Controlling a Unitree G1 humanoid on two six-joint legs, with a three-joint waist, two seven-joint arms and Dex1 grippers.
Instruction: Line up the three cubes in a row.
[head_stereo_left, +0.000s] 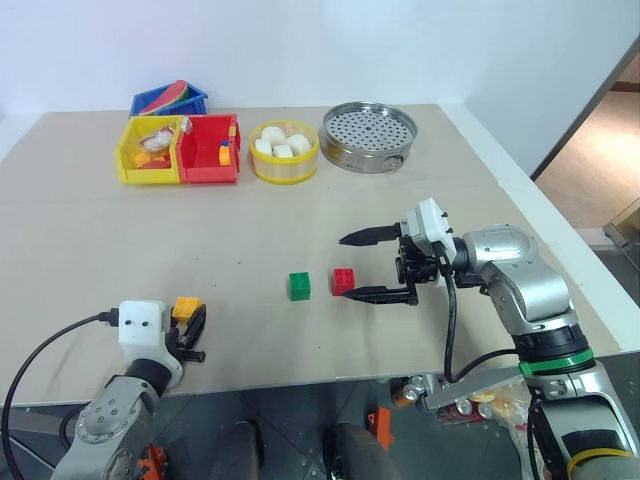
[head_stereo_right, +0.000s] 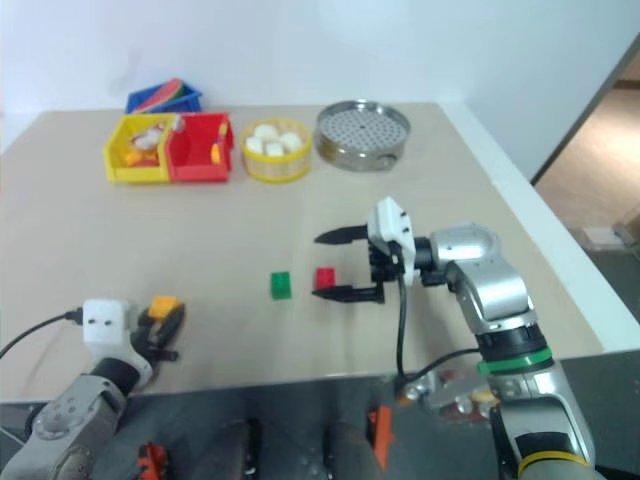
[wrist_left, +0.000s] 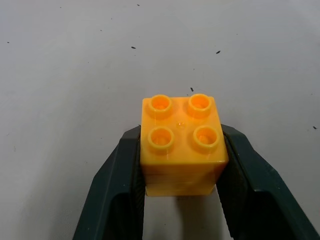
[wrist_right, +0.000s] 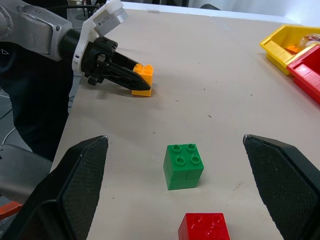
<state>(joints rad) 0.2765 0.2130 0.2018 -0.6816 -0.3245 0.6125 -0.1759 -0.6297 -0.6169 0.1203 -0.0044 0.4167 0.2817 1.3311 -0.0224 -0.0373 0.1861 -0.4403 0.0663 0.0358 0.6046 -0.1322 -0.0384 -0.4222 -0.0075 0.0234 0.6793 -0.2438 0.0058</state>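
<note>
Beige tabletop against a white wall, floor strip visible off the right edge.

Left gripper, two black fingers, sits near the table's near-left corner and pinches the small orange-yellow studded plastic brick on both side faces; four studs up, brick resting on the table. In the left wrist view the brick's lower rear part is hidden between the fingers and the finger bases are cut off by the frame. From the head views only the brick's top pokes past the white wrist block.

Right gripper points toward the robot's left, black fingers spread wide, holding nothing. The small red studded plastic brick sits just beside the nearer fingertip, roughly between the two tips; contact hard to judge. In the right wrist view that red brick is cut off at the frame edge. The small green studded plastic brick lies just past the red one, further from the right gripper, near it but apart. Orange-yellow brick is well apart from both, beyond the green one.

Far from both grippers along the table's back: blue plastic bin, yellow plastic bin and red plastic bin with small clutter too small to identify, round yellow tub of white lumps, round perforated metal steamer tray.
</note>
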